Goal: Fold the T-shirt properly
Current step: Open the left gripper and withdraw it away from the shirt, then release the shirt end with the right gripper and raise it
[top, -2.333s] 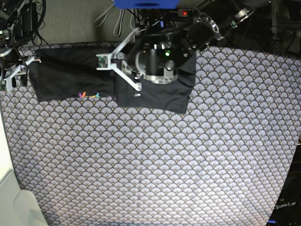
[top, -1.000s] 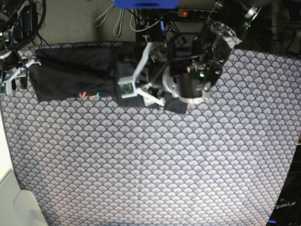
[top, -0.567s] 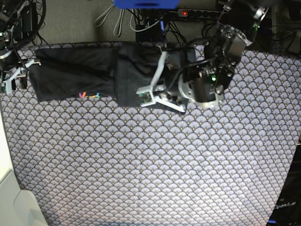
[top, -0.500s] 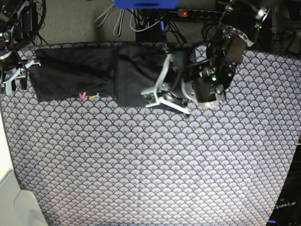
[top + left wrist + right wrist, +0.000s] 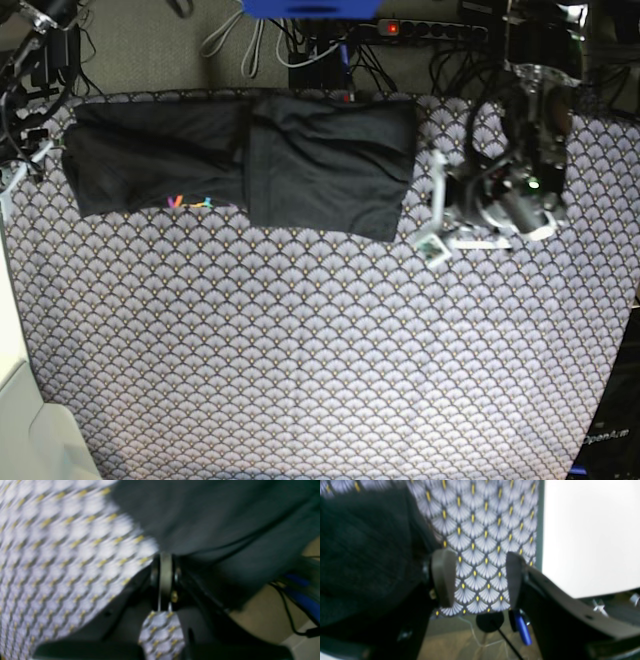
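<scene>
- Pulled back since the earlier frames: left gripper, then spread over the T-shirt's folded panel, now off the cloth at about 3 o'clock of it, above bare tablecloth.
- In the left wrist view, left gripper pressed fully shut with nothing between the fingers; shirt edge just past the tips toward 1 o'clock.
- In the right wrist view, right gripper spread apart and empty, wider than a second ago, tablecloth showing between the fingers and the shirt at 9 o'clock.
- T-shirt at the table's 12 o'clock edge, lying as a flat wide band, one panel lapped over the middle, striped mark along its near hem.
- Reading: one fold laid and released; band likely wants another fold across.
</scene>
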Robot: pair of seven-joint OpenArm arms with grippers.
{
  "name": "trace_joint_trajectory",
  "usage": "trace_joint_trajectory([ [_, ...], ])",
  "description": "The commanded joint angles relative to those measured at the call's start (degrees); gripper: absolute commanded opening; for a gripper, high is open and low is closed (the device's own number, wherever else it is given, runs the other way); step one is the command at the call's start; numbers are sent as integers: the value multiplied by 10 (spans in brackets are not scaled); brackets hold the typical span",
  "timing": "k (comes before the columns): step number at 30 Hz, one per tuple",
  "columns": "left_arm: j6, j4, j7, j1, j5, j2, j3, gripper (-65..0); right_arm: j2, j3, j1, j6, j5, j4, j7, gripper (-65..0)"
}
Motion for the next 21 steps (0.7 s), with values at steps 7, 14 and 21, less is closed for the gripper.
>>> trace_joint_trajectory([
  [7, 1, 8, -8, -10, -59, -48, -96, -645, 1, -10, 15, -2, 8, 9, -53, -204],
  [14, 1, 6, -8, -7, -58, -64, -138, -645, 1, -16, 3, -2, 111, -18, -55, -169],
  [21, 1, 9, -8, 7, -57, -64, -149, -645, 39, -16, 43, -2, 118, -142, -55, -169],
])
